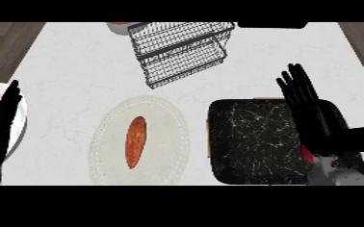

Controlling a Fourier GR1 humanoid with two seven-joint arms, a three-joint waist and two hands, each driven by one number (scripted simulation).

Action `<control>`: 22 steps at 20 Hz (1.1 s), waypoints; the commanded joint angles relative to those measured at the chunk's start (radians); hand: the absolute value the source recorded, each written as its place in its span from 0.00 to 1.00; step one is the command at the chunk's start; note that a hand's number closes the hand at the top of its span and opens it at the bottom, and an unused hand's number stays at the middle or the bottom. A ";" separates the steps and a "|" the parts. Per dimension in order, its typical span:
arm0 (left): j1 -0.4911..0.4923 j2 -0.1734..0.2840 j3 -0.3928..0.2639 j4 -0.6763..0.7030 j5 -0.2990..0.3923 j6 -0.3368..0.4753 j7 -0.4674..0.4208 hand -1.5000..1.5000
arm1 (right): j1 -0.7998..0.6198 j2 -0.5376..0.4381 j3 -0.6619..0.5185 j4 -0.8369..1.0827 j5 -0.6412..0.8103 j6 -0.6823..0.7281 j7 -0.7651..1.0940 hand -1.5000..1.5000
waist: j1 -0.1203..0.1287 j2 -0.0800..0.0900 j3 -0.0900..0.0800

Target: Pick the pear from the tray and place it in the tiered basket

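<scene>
A black marbled tray (249,144) lies at the lower right of the white counter. My right hand (323,122) hovers over the tray's right side, open, with its fingers (297,86) stretched past the far rim. No pear shows as a whole; only a small red sliver (305,153) peeks out from under the hand near the wrist, and I cannot tell what it is. The black wire tiered basket (181,48) stands at the back centre, apart from both hands. My left hand (8,108) rests open at the left edge.
A white ribbed plate (163,125) with a long orange-brown vegetable (135,142) lies left of the tray. A round pale dish (21,125) shows at the left edge beside my left hand. A small bowl (119,27) and a dark object (274,25) sit at the back.
</scene>
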 commanded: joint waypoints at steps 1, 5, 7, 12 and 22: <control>-0.014 -0.070 -0.038 -0.073 -0.011 0.027 0.034 0.50 | -0.063 -0.029 -0.110 0.109 -0.156 0.166 -0.061 1.00 | -0.019 0.003 -0.001; -0.096 -0.188 -0.096 -0.109 0.047 0.019 -0.006 0.50 | -0.108 -0.043 -0.251 0.112 -0.456 0.374 -0.094 1.00 | -0.056 0.010 0.011; -0.073 -0.169 -0.078 -0.090 0.055 0.010 -0.005 0.50 | -0.053 0.155 -0.350 0.151 -0.557 0.128 -0.143 1.00 | -0.134 0.018 0.053; -0.128 -0.300 -0.183 -0.125 0.053 0.028 -0.002 0.50 | -0.092 -0.023 -0.262 0.328 -0.793 0.625 0.105 0.00 | -0.031 0.021 0.013; -0.157 -0.344 -0.227 -0.120 0.005 0.071 0.027 0.50 | -0.077 -0.443 -0.481 0.552 -0.884 1.241 0.167 0.00 | -0.035 0.019 0.009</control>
